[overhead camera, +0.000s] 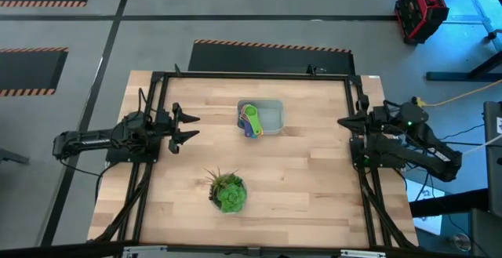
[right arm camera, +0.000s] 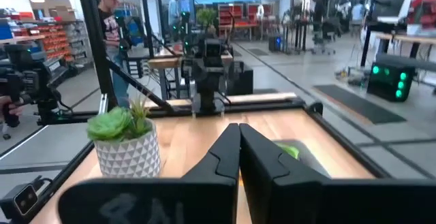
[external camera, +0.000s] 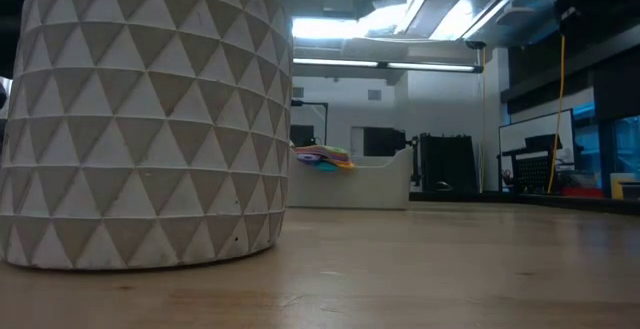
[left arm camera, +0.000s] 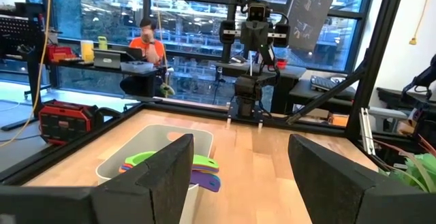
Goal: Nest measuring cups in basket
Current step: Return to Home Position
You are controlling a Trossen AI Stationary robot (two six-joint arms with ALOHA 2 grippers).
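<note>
We log the worktop (overhead camera: 314,179) first: light wood inside a black frame, one arm parked at each side edge. The left end effector (overhead camera: 192,127) hangs over the left edge with its fingers (left arm camera: 170,176) partly open, and it holds and touches nothing. The right end effector (overhead camera: 343,122) sits at the right edge, fingers pressed together tip to tip, also gripping nothing.

The basket (overhead camera: 271,117) stands between the two end effectors, toward the back of the worktop and well apart from both (a bit nearer the left one). The measuring cups (overhead camera: 250,120) lie nested in one stack at the basket's end facing the left arm. Green is on top, with yellow, pink, blue and purple edges showing beneath. The handles reach over the rim on the front side.

The potted plant (overhead camera: 227,191) stands near the front edge, well apart from the basket and off the line from either end effector to it. In the low view its white triangle-pattern pot fills the left side and hides the basket's left end. Off the worktop we note a red toolbox (overhead camera: 420,7) on the floor. A person in an orange top (left arm camera: 146,43) sits at a desk, and another person (right arm camera: 109,20) stands beyond the frame.
</note>
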